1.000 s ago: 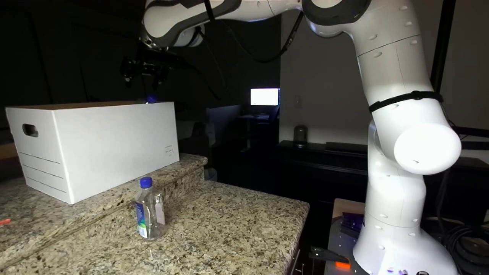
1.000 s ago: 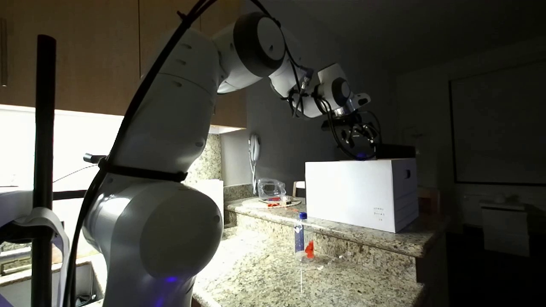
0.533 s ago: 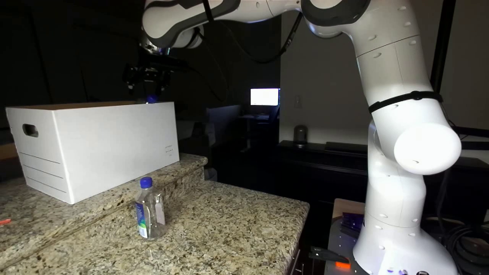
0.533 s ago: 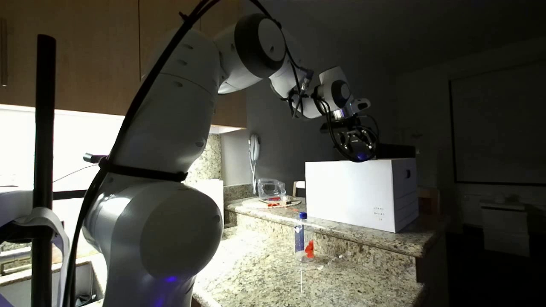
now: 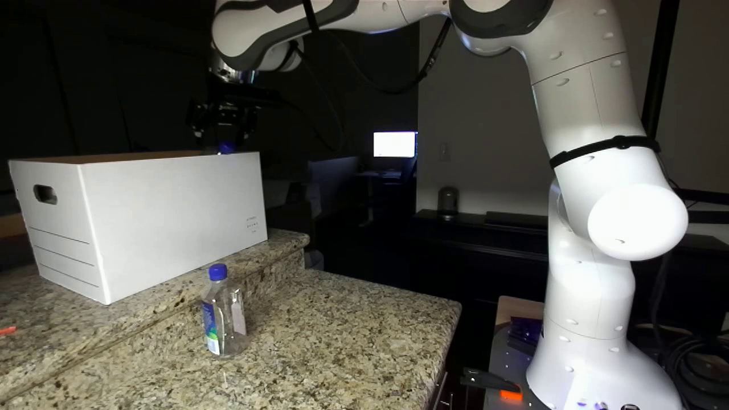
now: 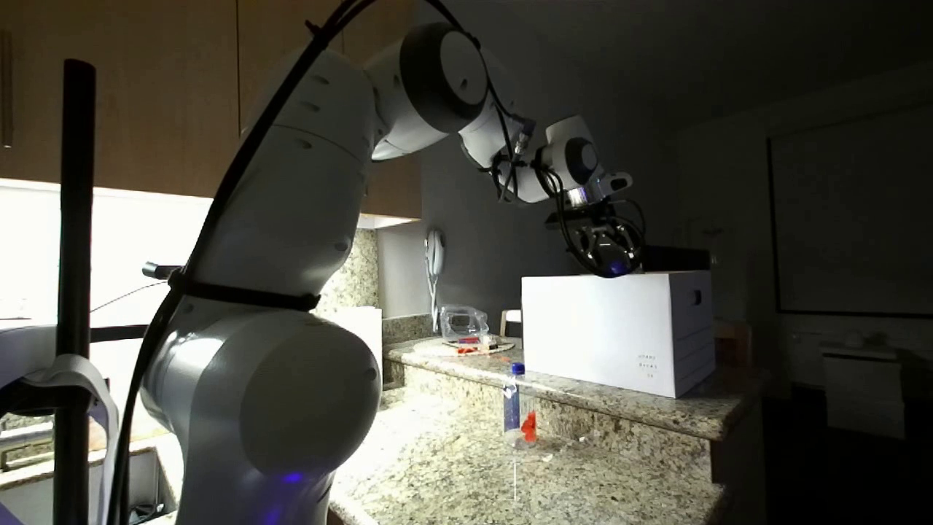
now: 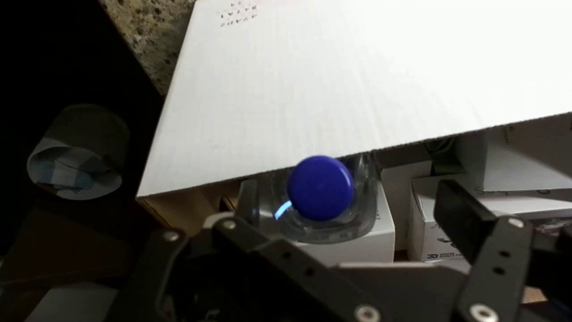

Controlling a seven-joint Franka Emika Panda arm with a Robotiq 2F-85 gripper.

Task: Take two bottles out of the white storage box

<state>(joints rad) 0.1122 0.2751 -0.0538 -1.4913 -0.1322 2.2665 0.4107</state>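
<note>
1 down, 1 to go, or so it looked

The robot arm [image 5: 592, 114] arched high, I supposed to get over tall cardboard sides. The granite counter [image 5: 319, 336] stepped up to a ledge [image 5: 287, 236], where the white storage box [image 5: 176, 222] sat. Above its corner hung the gripper [image 7: 351, 203], fingers [image 7: 464, 217] parted wide and grasping nothing, evidently to let something slip between. White cartons [image 7: 375, 246] crowded the box. 1 bottle [image 5: 225, 319] stood on the counter's lower level, presumably already dealt with. The 2nd bottle [image 7: 324, 199] stood inside the box, just beside the long wall, perhaps propped by cartons, which would explain why its blue cap [image 7: 320, 187] rose past the rim. The cap lay between the fingers, nearer 1 of them, so a sideways nudge might be wanted.
</note>
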